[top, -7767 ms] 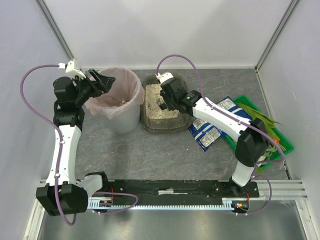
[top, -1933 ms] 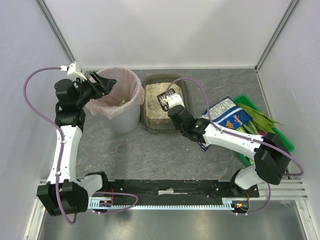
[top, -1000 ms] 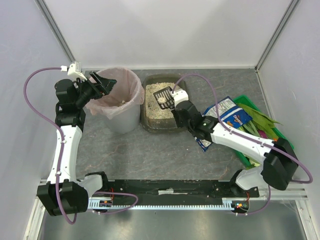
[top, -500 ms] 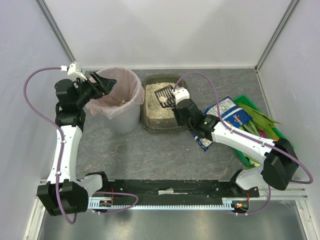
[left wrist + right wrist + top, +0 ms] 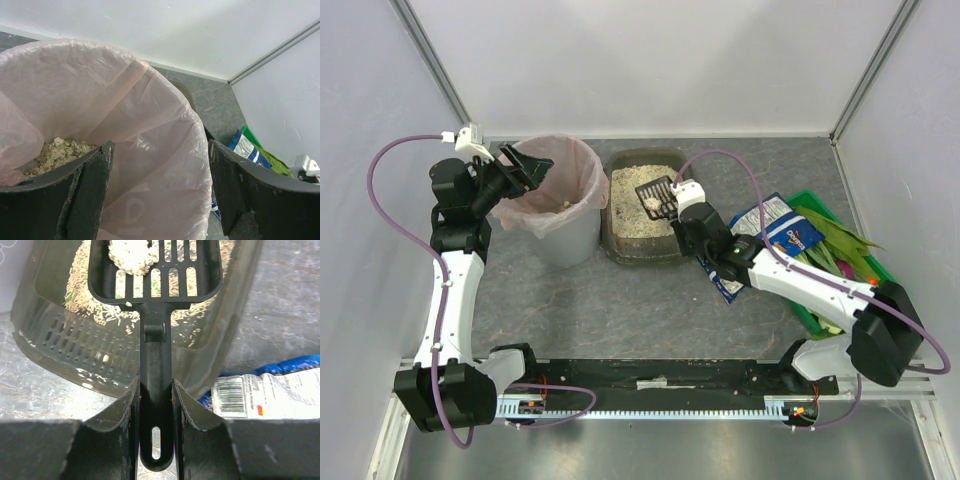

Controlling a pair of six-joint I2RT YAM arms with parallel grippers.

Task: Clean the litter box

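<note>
The litter box (image 5: 640, 250), a dark grey-brown tray with beige granules, sits at the table's back middle. It also shows in the right wrist view (image 5: 60, 335). My right gripper (image 5: 676, 208) is shut on the handle of a black slotted scoop (image 5: 653, 194). It holds the scoop head over the litter by the box's right side. In the right wrist view the gripper (image 5: 155, 390) clamps the handle, and the scoop (image 5: 155, 285) carries a pale clump (image 5: 131, 254). My left gripper (image 5: 523, 165) is open, its jaws above the mouth of the pink-lined bin (image 5: 565, 200); the left wrist view shows the same (image 5: 159, 155).
The bin (image 5: 125, 95) holds some litter (image 5: 55, 150) at its bottom. A blue snack bag (image 5: 772, 235) lies right of the litter box, also in the right wrist view (image 5: 270, 390). A green crate of vegetables (image 5: 845, 250) stands at the right wall.
My right arm has drawn the scoop back towards me and slightly right, with a clump on it. The left arm has not moved.
</note>
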